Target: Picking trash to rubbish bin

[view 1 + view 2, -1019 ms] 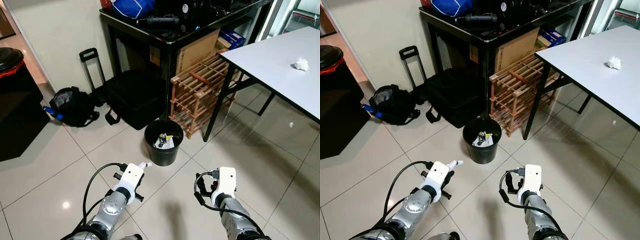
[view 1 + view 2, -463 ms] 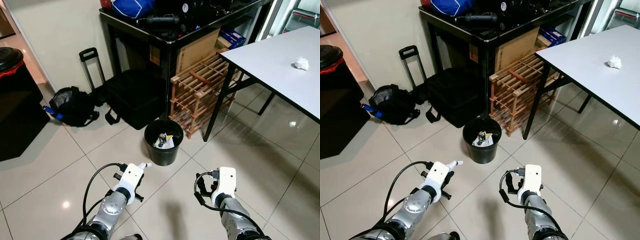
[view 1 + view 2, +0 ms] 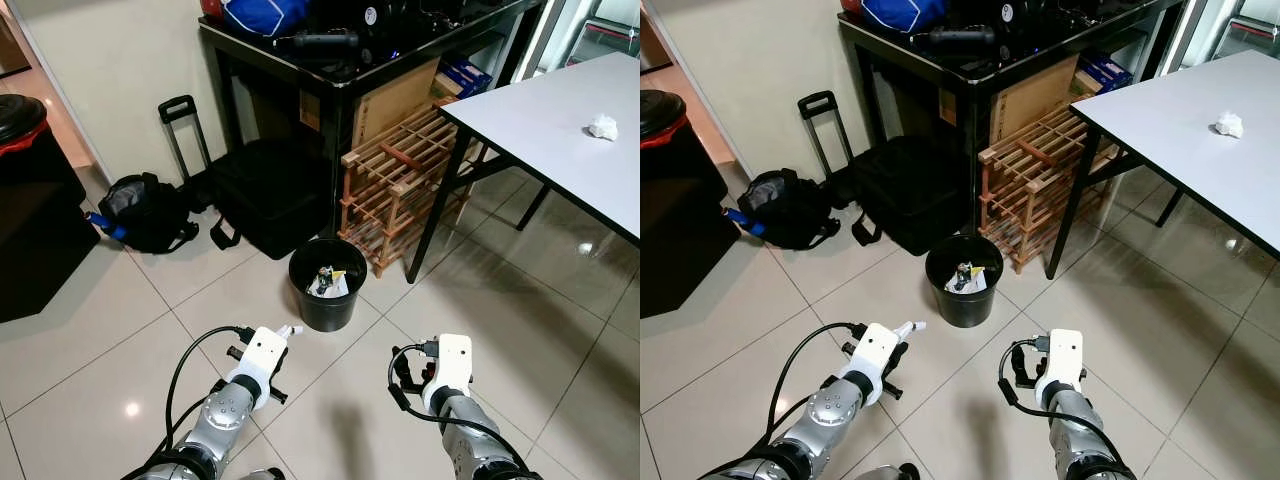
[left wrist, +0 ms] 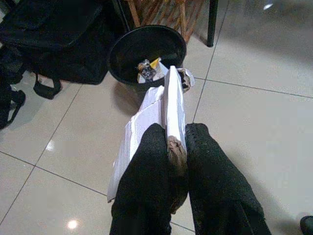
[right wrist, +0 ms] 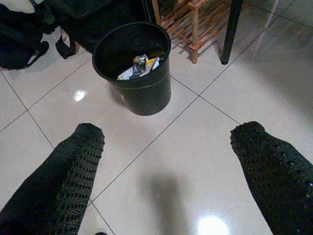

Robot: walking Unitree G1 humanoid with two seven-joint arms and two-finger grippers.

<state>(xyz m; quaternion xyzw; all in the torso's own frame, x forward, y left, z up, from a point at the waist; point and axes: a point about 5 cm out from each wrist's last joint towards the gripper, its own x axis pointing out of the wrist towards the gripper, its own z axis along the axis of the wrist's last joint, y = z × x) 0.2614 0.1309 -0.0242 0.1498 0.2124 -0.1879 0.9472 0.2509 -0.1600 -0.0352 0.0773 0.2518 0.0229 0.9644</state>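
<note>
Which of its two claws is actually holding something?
The left gripper: its fingers pinch a folded white paper. The right gripper is spread open with nothing between its fingers.

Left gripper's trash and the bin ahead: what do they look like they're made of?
The trash in the left gripper looks like folded white paper or thin card, matte with sharp creases. The bin seems black plastic: smooth, slightly glossy wall and rolled rim.

Glossy floor tiles [image 3: 520, 330], black plastic bin [image 3: 327, 284], slatted wooden rack [image 3: 398, 185] (unvarnished-looking), matt white table [image 3: 560, 130].
</note>
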